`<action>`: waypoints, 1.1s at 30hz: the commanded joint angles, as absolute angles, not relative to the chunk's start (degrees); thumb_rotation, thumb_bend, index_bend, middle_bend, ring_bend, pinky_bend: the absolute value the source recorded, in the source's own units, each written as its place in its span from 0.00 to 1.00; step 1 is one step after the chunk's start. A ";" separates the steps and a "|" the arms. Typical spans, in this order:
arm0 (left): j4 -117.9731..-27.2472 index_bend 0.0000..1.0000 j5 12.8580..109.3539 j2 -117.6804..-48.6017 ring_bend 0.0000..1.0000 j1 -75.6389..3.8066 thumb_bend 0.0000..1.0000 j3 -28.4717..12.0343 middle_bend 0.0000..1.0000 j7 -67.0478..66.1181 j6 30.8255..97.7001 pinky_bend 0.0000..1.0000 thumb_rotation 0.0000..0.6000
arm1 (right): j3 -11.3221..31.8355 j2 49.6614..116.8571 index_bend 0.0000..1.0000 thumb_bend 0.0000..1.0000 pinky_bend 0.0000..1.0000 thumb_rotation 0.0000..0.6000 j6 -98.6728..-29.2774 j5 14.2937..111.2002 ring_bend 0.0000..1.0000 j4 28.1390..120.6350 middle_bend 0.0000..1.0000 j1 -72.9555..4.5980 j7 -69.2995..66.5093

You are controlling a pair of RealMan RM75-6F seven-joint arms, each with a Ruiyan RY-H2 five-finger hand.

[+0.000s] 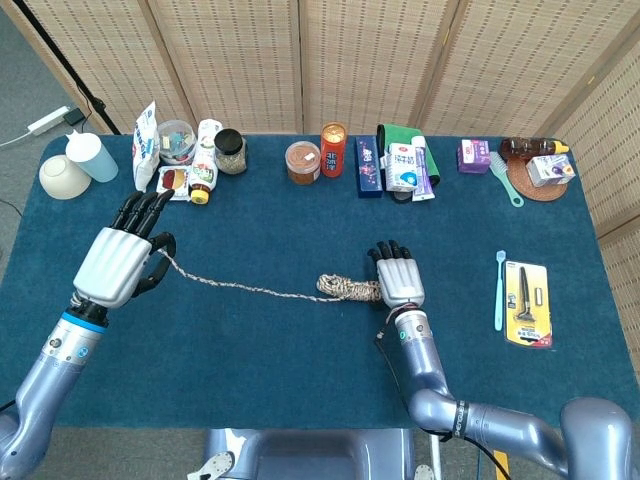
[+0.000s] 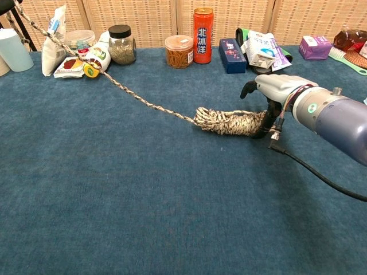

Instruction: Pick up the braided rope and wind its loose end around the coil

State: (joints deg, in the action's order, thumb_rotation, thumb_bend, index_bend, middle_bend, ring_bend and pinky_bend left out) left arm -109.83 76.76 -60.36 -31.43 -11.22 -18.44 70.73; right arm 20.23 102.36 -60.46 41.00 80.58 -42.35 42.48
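Note:
The braided rope's coil (image 1: 345,288) (image 2: 226,121) lies on the blue table (image 1: 300,370), a little right of centre. My right hand (image 1: 398,278) (image 2: 276,90) arches over the coil's right end but hasn't gripped it yet, fingers pointing away and downward. A single loose strand (image 1: 240,286) (image 2: 137,98) runs left from the coil, lifted off the cloth. My left hand (image 1: 120,255) holds the far end of that strand against its palm, raised above the table. In the chest view only a dark edge of the left hand (image 2: 6,4) shows at the top left corner.
Along the back edge stand a bowl (image 1: 62,176), a cup (image 1: 92,156), snack bags (image 1: 150,135), jars (image 1: 230,150), an orange can (image 1: 332,148) and boxes (image 1: 400,165). A toothbrush (image 1: 499,290) and a razor pack (image 1: 527,302) lie at the right.

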 commanded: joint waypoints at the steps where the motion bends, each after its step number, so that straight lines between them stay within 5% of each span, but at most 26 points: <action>1: -109.60 0.60 76.66 -60.41 0.00 -31.45 0.43 -11.30 0.00 -18.30 70.68 0.00 1.00 | 19.83 102.63 0.31 0.08 0.33 1.00 -59.72 41.81 0.18 79.64 0.25 -42.63 39.76; 8: -109.18 0.60 76.59 -60.55 0.00 -31.44 0.43 -11.28 0.00 -18.08 70.57 0.00 1.00 | 19.15 102.98 0.42 0.30 0.45 1.00 -59.16 42.80 0.28 78.98 0.34 -43.18 36.74; 23: -109.19 0.60 76.56 -60.30 0.00 -31.37 0.43 -11.52 0.00 -17.31 70.59 0.00 1.00 | 17.24 103.80 0.63 0.58 0.60 1.00 -60.04 48.02 0.41 76.33 0.50 -42.78 29.75; 33: -112.33 0.60 76.36 -58.27 0.00 -32.09 0.43 -14.44 0.00 -15.62 71.76 0.00 1.00 | 15.88 100.67 0.72 0.65 0.61 1.00 -58.26 54.60 0.45 77.96 0.55 -41.77 22.53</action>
